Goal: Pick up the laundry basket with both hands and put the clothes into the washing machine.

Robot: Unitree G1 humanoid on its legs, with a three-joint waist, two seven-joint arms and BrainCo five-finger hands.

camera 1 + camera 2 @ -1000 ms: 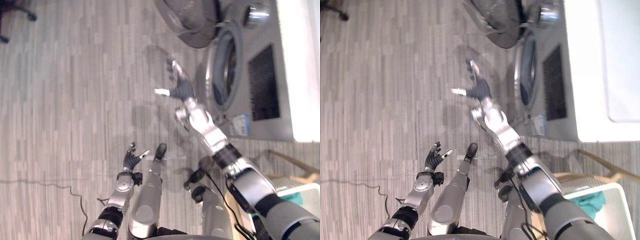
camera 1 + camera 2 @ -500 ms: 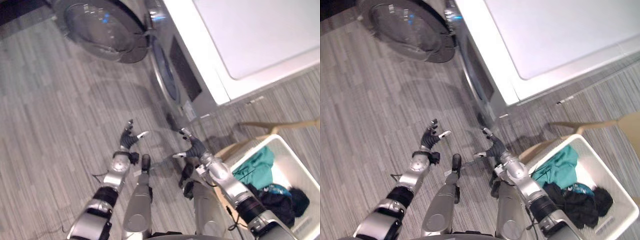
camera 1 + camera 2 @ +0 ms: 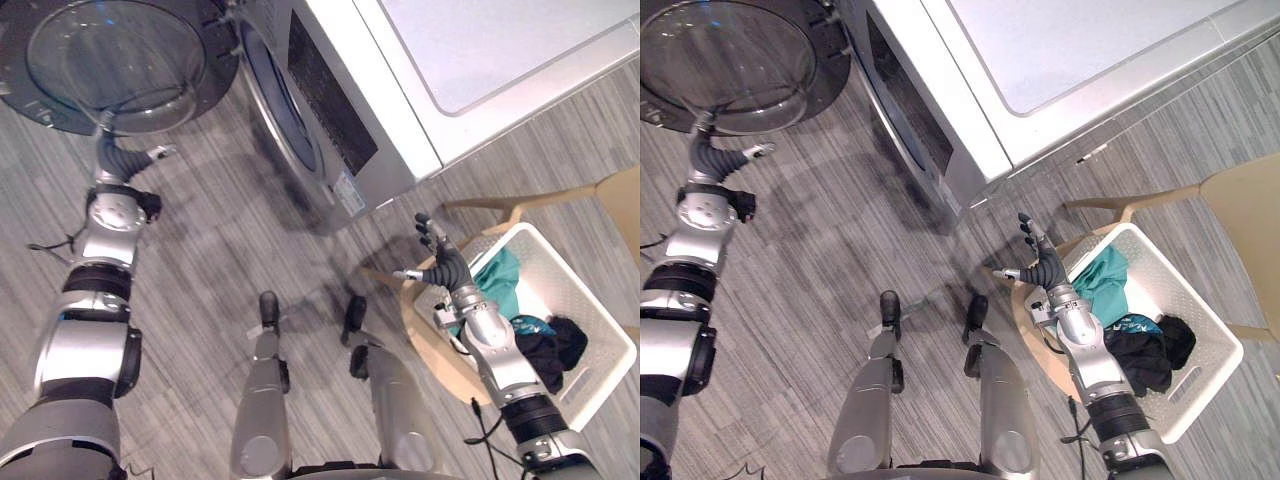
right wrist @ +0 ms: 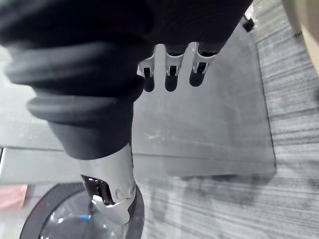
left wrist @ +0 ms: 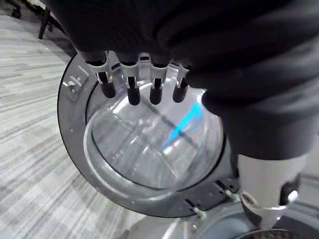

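Laundry basket [image 3: 585, 292] near spread right robot hand [image 3: 445, 270]; left robot hand [image 3: 118, 160] spread, well apart.

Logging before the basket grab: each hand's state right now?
Left hand: open, empty, by the washer door.
Right hand: open, empty, by the laundry basket.

The washing machine [image 3: 470, 50] shows a smooth, faintly glossy white top over a grey metallic front. Its door [image 3: 115, 60] is a clear, shiny bowl in a dark matt ring. The floor [image 3: 200, 250] is matt grey wood-grain planking. The laundry basket [image 3: 575, 290] is white perforated plastic. The clothes [image 3: 497, 285] are soft cloth, teal and black. The chair [image 3: 622, 200] looks like pale smooth wood.
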